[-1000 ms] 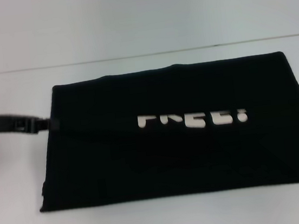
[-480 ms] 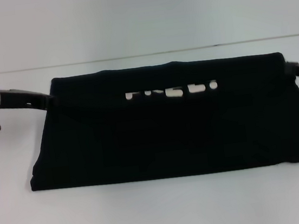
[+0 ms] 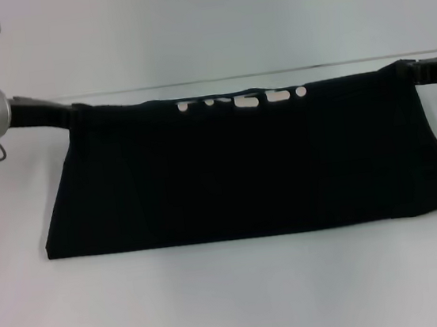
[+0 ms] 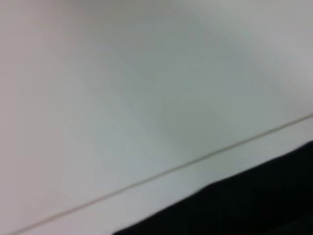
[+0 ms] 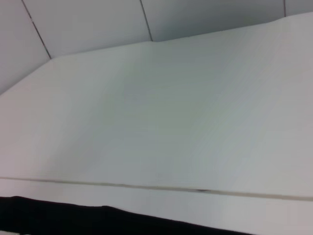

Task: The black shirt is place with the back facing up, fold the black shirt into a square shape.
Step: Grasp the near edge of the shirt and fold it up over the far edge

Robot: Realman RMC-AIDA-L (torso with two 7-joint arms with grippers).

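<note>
left hand [image 3: 75, 114], right hand [image 3: 408, 70] outstretched, lifting black shirt [image 3: 251, 167] corners

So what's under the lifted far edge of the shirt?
The shirt hangs from the left gripper and right gripper like a curtain, near edge on the table. White lettering shows at the top; whatever lies beneath is covered.

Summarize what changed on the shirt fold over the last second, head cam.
Both grippers, left and right, carried the black shirt's far edge away. That edge stayed raised, and the white lettering climbed from mid-cloth to the top edge. The near edge stayed flat on the white table. No grasp or release visible.
</note>
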